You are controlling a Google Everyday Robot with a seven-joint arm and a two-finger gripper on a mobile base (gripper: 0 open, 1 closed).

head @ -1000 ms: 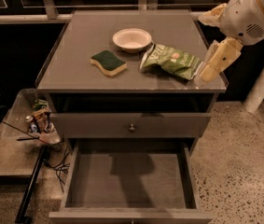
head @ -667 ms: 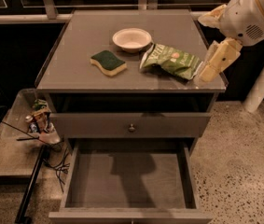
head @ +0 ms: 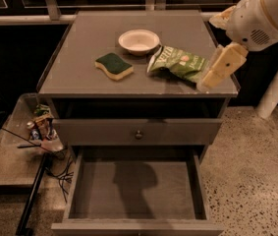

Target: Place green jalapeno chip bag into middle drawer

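Tool (head: 217, 71) over desk (head: 79, 75) edge; spread. green jalapeno chip bag (head: 178, 63) just beside tool: light, crinkly, slippery; pinch nearest end.

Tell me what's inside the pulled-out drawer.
The drawer shows only its bare grey floor and a shadow. Its back edge is hidden under the closed drawer front. The chip bag lies on the cabinet top, the claw at its right end.

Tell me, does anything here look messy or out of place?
Nothing is spilled or broken. The green jalapeno chip bag lies crumpled on the cabinet top beside the bowl and sponge, with the gripper at its right end. The middle drawer stands pulled wide open. Small clutter and loose cables sit low at the left.
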